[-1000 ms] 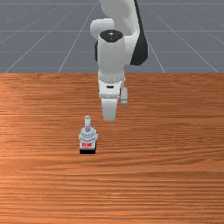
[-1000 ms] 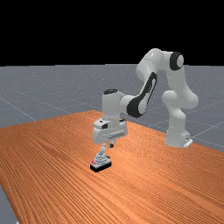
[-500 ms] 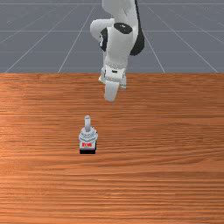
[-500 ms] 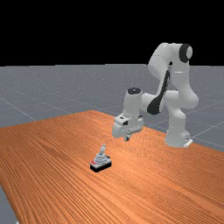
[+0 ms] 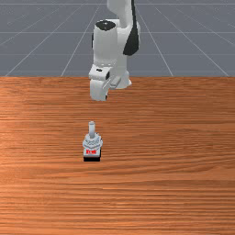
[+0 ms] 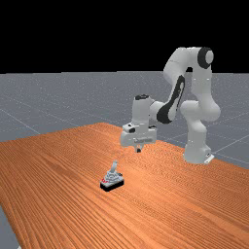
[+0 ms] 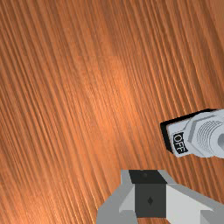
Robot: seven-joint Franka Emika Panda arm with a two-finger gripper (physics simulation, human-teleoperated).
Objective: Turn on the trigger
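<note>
While the trigger sits on the tabletop, left of middle in the front view, its lever stands up and leans to the far side, toward the arm's base. The long axis of its block runs from near to far in that view, the red label marking the near end. In the wrist view the opposite end carries a label reading OFF, and the lever is partly cut off by the picture's edge. The hand hangs above the tabletop, well apart from the trigger, on its far side in the front view; in the far view it is up and to the right of the lever. From the wrist view, the hand is clenched, its fingers together with nothing between them.
</note>
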